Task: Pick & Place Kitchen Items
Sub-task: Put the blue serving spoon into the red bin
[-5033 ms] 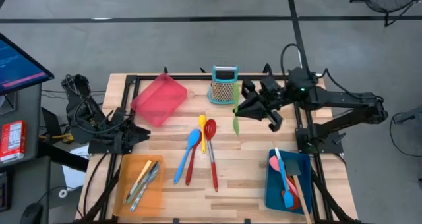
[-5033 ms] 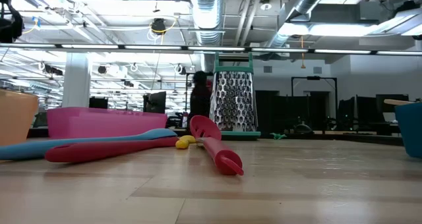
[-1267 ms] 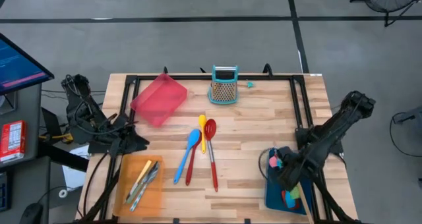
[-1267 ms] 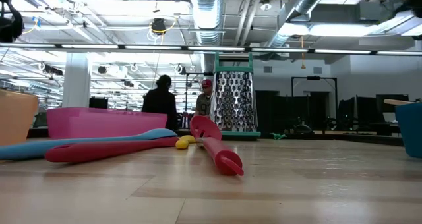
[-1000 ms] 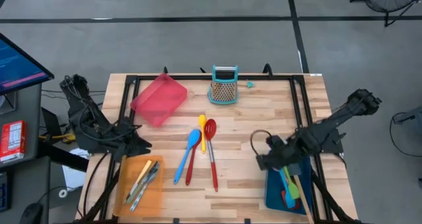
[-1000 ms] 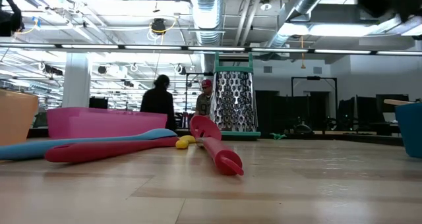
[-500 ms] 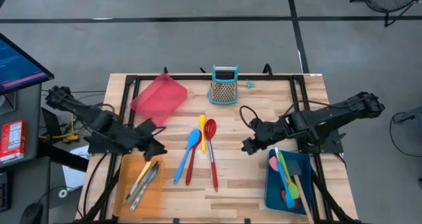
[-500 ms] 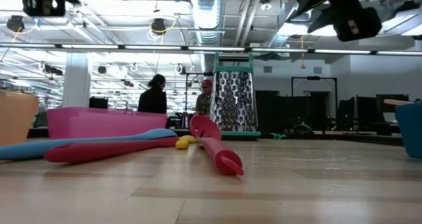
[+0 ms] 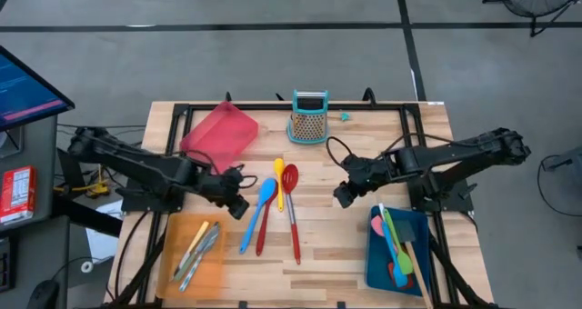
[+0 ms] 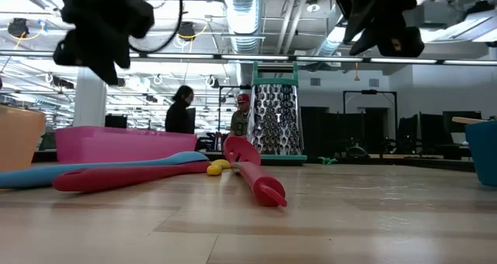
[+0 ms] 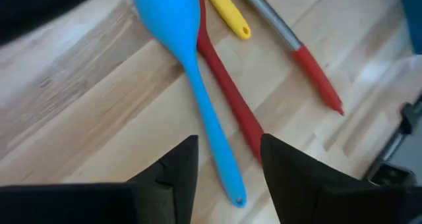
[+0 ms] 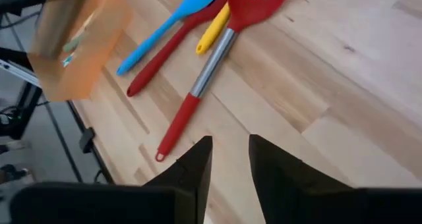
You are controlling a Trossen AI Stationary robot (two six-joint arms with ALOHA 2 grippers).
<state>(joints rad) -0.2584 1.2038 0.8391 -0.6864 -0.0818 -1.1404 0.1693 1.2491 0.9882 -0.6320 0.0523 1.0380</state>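
Lengthwise, blue spoon [image 9: 258, 211], bowl toward grater [image 9: 309, 118], handle toward near edge.

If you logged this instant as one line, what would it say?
left gripper: open, above blue spoon | right gripper: open, empty, right of red slotted spoon

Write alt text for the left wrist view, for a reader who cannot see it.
The left gripper hovers with its fingers apart above the handle of a blue spoon lying on the wooden table. A red spoon lies partly under the blue one, with a yellow spoon's handle and a steel-shafted red utensil beyond.
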